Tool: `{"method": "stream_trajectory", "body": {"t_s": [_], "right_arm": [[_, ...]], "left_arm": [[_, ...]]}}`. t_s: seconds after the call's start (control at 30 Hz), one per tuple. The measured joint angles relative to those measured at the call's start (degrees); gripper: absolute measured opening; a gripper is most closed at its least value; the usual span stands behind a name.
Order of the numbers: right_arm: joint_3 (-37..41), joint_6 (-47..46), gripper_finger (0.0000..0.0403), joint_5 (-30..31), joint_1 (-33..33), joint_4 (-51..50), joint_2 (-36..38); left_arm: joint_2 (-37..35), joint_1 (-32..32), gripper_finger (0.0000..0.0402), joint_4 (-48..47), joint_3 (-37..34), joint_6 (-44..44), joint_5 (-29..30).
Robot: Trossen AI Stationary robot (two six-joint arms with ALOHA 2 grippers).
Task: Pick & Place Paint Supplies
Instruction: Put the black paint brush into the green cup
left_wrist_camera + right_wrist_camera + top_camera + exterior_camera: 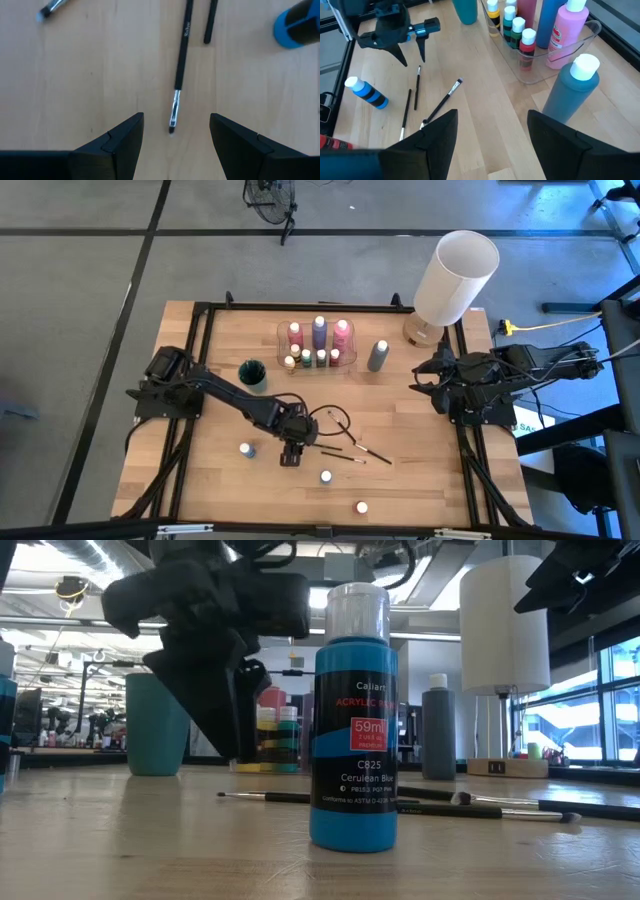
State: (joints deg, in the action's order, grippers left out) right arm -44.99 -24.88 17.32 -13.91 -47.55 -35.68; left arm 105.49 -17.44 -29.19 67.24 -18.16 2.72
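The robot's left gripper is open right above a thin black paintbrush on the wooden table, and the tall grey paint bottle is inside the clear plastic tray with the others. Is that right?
Not quite. The tall grey paint bottle stands outside the clear plastic tray, beside it on the wooden table, as the high view shows. The rest holds: the left gripper is open right above a thin black paintbrush.

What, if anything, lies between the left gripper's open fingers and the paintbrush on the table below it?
Nothing visible does. In the left wrist view the left gripper is open, and the paintbrush lies on bare wood with its tip in the gap between the fingers. A second brush and a blue bottle lie off to the sides.
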Motion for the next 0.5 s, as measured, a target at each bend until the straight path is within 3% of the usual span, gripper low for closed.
{"method": "stream_trajectory", "body": {"t_s": [0.5], "right_arm": [[0.00, 0.46, 0.0242, 0.20, 0.02, -0.05, 0.00]], "left_arm": [[4.84, 0.36, 0.0223, -0.61, 0.33, 0.66, -0.54]]}}
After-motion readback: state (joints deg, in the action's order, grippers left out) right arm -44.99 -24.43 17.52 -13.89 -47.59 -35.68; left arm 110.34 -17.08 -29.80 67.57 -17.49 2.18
